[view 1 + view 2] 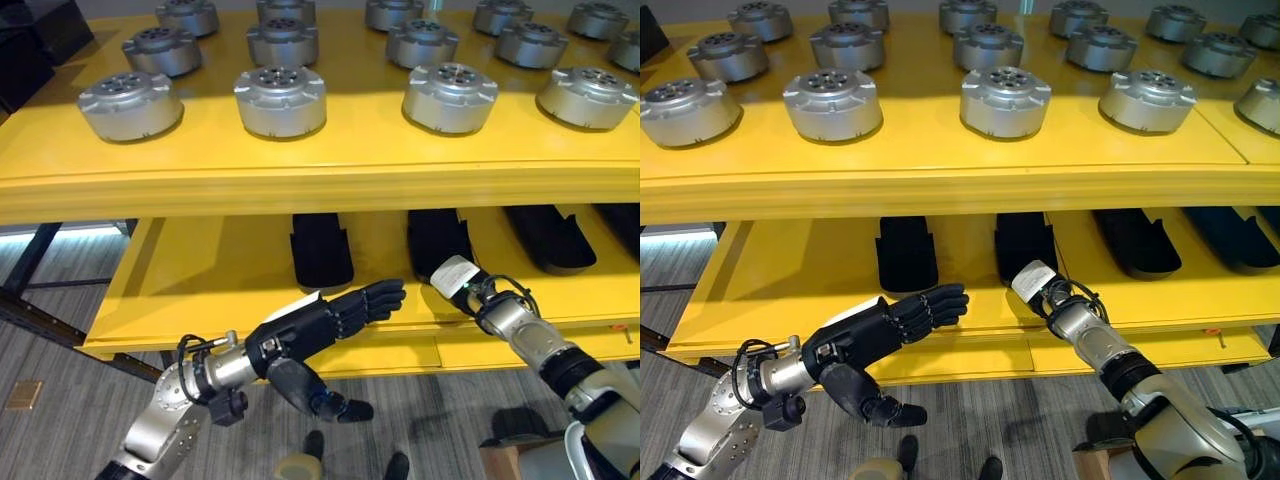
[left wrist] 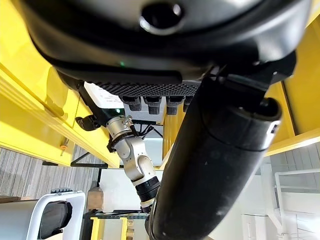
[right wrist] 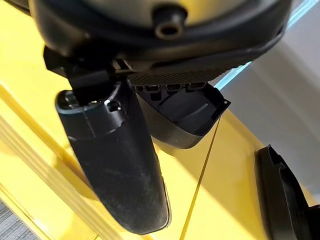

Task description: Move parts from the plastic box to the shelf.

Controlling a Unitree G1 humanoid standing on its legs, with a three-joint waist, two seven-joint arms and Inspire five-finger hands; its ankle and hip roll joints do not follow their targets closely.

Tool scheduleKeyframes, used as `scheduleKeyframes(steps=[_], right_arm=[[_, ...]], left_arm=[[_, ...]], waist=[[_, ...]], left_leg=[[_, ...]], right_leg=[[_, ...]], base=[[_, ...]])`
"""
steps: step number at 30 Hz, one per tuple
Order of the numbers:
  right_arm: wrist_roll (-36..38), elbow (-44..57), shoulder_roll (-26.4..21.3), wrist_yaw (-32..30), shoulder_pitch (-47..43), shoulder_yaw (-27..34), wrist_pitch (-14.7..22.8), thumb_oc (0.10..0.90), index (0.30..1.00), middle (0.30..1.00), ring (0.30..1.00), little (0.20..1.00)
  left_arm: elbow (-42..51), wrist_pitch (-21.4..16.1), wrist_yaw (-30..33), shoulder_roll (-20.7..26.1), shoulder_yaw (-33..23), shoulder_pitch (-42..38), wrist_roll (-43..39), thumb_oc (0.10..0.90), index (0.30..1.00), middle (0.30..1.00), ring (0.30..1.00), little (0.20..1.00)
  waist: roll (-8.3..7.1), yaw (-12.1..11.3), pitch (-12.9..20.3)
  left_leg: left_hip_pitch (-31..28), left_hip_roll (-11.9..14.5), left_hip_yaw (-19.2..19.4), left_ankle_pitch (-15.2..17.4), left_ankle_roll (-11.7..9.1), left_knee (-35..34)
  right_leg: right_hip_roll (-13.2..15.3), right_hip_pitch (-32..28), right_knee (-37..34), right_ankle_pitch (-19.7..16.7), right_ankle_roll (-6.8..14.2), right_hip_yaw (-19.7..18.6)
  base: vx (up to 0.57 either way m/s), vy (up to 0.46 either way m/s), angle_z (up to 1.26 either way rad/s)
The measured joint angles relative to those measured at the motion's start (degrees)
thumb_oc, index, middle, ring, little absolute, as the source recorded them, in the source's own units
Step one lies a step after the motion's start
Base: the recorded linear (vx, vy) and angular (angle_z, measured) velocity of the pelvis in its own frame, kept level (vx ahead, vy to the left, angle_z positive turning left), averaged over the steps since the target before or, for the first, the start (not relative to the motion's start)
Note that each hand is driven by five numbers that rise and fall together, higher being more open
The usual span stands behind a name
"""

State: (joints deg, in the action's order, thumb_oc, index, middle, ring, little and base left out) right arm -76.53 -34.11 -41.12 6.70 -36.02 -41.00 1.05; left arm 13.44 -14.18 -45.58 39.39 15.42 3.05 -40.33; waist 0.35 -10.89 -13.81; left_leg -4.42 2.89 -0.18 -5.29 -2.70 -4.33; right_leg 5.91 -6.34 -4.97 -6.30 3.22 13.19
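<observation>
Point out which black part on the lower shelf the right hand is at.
The second black part from the left: the right hand lies on its near end. The other black parts lie apart from both hands.

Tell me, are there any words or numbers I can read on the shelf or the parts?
None can be read.
Silver round parts on the yellow shelf: holes only, no print visible.
Black parts on the lower level: plain.
White patch on the right hand, which rests on a black part: any print is too small to read.
Left hand, open in front of the shelf: no text visible.
</observation>
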Motion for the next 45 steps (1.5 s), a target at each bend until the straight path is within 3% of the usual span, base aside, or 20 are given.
scheduleKeyframes(steps=[22,34,45], right_arm=[[-2.21,0.11,-1.76,0.16,1.47,1.12,0.08,0.900,1.000,1.000,1.000,1.000],[-3.14,0.12,-2.58,-5.54,2.97,1.44,-0.15,0.900,1.000,1.000,1.000,1.000],[1.35,4.73,-3.07,-9.34,3.90,1.56,-0.04,0.900,1.000,1.000,1.000,1.000]], left_arm=[[0.01,0.00,0.02,0.26,0.00,0.29,0.00,0.900,1.000,1.000,1.000,1.000],[0.01,-0.03,0.20,0.33,0.00,0.29,0.00,0.900,1.000,1.000,1.000,1.000],[0.02,-0.12,0.35,1.59,0.00,0.32,-0.08,0.900,1.000,1.000,1.000,1.000]], waist=[[-0.35,1.35,0.19],[-0.34,1.73,0.20],[-0.28,2.89,0.22]], left_leg=[[-0.01,0.00,0.08,0.04,0.05,-0.01],[0.03,0.01,0.24,0.17,0.24,-0.03],[0.23,0.02,0.45,0.22,0.27,-0.04]], right_leg=[[0.01,0.01,0.00,0.00,0.00,-0.06],[0.02,0.13,0.00,0.01,-0.01,-0.20],[0.03,0.40,0.00,0.02,-0.01,-0.35]], base=[[0.00,0.000,0.00],[0.00,0.000,0.00],[0.00,0.000,0.00]])
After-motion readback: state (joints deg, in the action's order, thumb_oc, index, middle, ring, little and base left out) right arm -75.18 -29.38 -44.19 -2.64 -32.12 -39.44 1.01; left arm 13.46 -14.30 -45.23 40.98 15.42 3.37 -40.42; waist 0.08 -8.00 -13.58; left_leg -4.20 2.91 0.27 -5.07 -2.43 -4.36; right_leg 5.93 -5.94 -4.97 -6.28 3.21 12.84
